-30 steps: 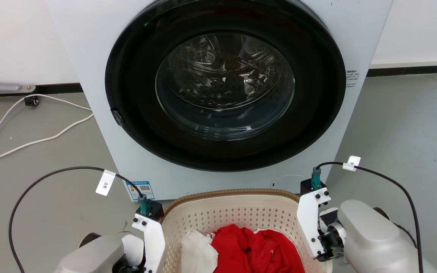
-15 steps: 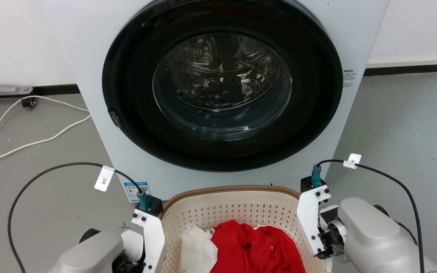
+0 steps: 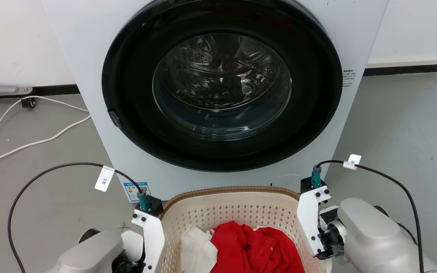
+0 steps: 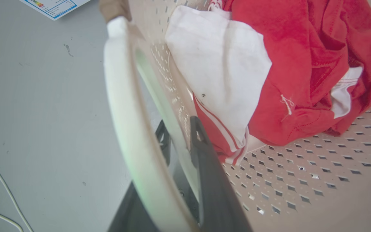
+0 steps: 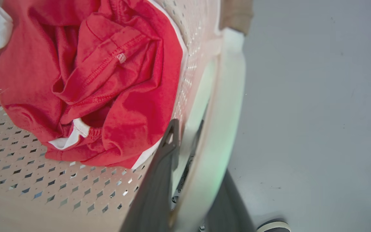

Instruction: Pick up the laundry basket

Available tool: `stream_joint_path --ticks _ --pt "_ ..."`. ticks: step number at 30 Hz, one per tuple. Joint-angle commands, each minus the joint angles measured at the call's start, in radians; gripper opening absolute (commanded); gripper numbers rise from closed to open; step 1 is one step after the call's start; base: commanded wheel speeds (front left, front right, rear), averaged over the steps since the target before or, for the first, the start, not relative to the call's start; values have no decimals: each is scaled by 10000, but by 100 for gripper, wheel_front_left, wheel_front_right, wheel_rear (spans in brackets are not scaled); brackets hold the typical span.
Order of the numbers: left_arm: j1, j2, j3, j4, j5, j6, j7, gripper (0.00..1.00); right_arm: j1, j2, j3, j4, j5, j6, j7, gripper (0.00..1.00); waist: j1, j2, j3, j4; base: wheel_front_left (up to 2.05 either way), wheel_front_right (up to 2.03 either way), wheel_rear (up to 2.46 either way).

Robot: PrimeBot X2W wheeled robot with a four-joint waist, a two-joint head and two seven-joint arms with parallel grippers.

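Pale grey left forearm and right forearm enter the head view at 7 and 5 o'clock, wrists turned inward. Between them at 6 o'clock, below the white front-loading washing machine, sits the cream perforated plastic laundry basket with a brown woven-look rim, holding a crumpled red garment and a white cloth. The left gripper clenches the white left side handle, one finger inside the wall and one outside. The right gripper grasps the right side handle likewise.
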Motion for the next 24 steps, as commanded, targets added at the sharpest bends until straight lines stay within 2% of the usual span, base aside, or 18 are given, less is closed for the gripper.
stream_joint_path --ticks 1,24 --pt "-20 -87 -72 -165 105 -191 35 0 -223 85 92 -54 29 56 -79 0 0 0 1 0 0 0 0" --pt "-107 -73 -73 -141 99 -192 97 0 -323 148 454 235 441 56 -245 0 0 0 25 -17 0 0 0"
